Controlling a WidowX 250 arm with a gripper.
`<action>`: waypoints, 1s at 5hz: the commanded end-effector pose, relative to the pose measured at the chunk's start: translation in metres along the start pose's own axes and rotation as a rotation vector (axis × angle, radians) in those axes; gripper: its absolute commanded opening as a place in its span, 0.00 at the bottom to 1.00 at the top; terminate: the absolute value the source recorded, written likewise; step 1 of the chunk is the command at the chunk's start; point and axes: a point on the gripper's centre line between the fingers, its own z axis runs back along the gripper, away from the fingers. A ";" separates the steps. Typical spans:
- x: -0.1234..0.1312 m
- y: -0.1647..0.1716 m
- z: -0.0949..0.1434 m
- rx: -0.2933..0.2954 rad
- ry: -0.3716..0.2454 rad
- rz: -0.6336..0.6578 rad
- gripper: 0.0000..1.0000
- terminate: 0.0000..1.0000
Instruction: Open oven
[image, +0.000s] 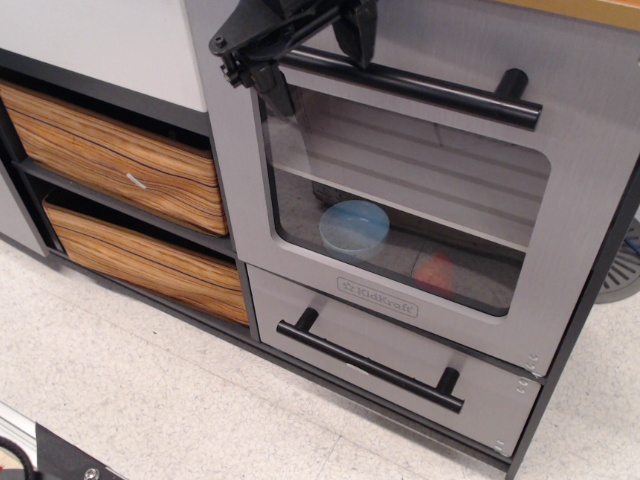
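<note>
The grey oven's door (585, 235) with its rounded clear window is closed, and the KidKraft logo (377, 297) shows under the window. Its long black bar handle (440, 90) runs across the top of the door. My black gripper (312, 68) is at the handle's left end, tilted. One fingertip (272, 92) hangs below and in front of the bar and the other fingertip (353, 42) is above it, so the jaws are apart and straddle the bar. Inside the oven are a blue bowl (354, 228) and an orange item (435, 272).
A smaller grey drawer (320, 305) with a black bar handle (370, 365) sits under the oven. Two wood-grain bins (120, 150) (150, 262) fill the shelves to the left. Pale floor (150, 400) lies in front.
</note>
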 end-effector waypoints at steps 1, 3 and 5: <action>0.014 -0.004 0.010 -0.054 0.002 0.160 1.00 0.00; 0.007 0.010 -0.021 0.036 -0.017 0.146 1.00 0.00; -0.002 0.034 -0.011 0.066 0.043 0.025 1.00 0.00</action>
